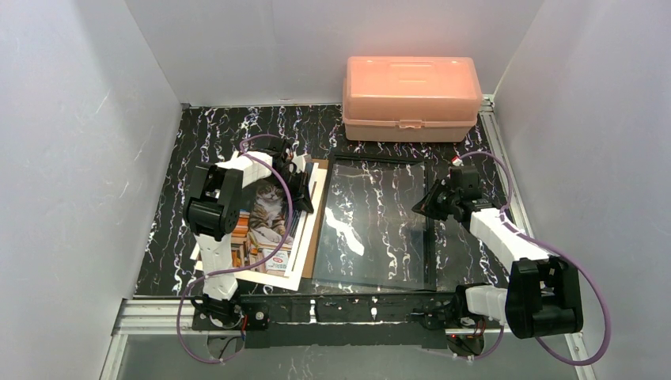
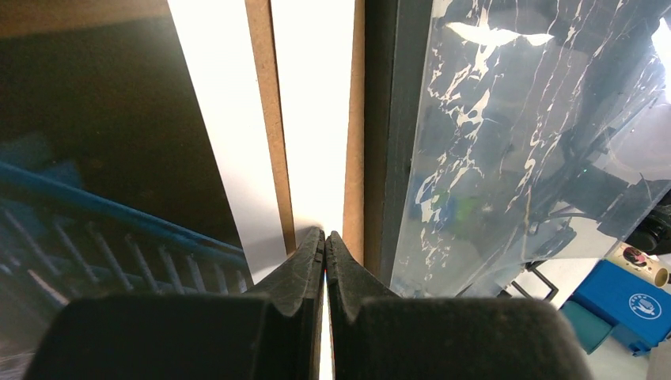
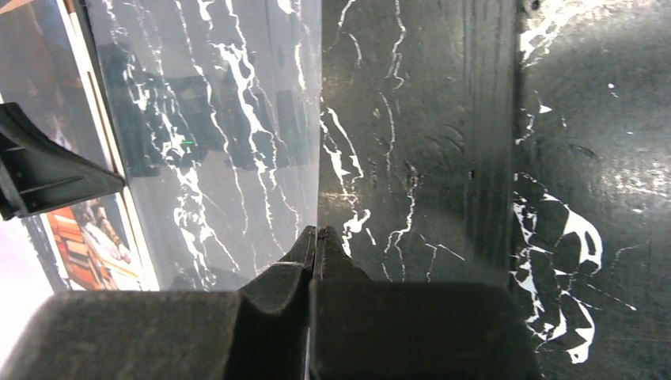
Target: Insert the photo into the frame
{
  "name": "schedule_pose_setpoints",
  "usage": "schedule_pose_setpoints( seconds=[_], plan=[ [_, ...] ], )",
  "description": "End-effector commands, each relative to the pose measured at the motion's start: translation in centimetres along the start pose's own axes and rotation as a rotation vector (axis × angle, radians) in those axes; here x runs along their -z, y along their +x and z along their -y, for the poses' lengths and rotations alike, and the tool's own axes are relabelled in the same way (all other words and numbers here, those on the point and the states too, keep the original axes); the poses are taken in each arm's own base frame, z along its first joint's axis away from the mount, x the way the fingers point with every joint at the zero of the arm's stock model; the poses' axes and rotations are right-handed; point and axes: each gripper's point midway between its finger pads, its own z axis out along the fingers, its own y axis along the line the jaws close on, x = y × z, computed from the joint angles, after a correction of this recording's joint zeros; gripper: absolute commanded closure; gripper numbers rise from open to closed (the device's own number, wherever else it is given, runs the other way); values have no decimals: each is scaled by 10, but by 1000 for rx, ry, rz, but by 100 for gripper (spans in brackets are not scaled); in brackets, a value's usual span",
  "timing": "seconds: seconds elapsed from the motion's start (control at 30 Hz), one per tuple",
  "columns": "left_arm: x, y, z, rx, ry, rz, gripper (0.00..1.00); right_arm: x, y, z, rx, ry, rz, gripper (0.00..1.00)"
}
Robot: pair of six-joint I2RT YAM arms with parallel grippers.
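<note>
The photo [image 1: 269, 207] of a cat lies face up at the left, on a brown board [image 1: 316, 233]. Its white border [image 2: 214, 142] shows in the left wrist view. The black frame [image 1: 428, 253] lies flat in the middle, its glass pane raised at the right side. My left gripper [image 1: 301, 198] is shut, its tips [image 2: 325, 233] over a white strip between two brown edges, just left of the frame's left rail [image 2: 392, 142]. My right gripper [image 1: 416, 207] is shut too. Its tips [image 3: 317, 229] hold the glass [image 3: 206, 142] pane by its right edge, left of the right rail [image 3: 490, 158].
A pink plastic box [image 1: 411, 96] stands at the back, just beyond the frame. White walls close in the black marble table [image 1: 166, 237] on the left, right and back. A metal rail [image 1: 158, 317] runs along the near edge by the arm bases.
</note>
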Motion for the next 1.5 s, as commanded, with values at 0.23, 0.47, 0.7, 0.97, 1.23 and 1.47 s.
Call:
schedule_pose_setpoints(
  seconds=[0.23,0.47,0.7,0.97,1.23,1.47],
  plan=[
    [5,2,10,-18,27,-10,100,10,-31,-14,77,-64,174,99],
    [3,4,8,-11,25,-17,100,23,-38,-32,112,-164,252,99],
    [2,2,7,-13,21,-17,100,27,-31,-48,161,-265,235,99],
    [-3,1,8,-16,16,-27,100,47,-29,-68,243,-383,279,99],
    [-7,-2,11,-22,10,-36,100,54,-24,-79,281,-453,269,99],
    [-9,-3,11,-25,2,-41,100,56,-23,-86,289,-489,262,99]
  ],
)
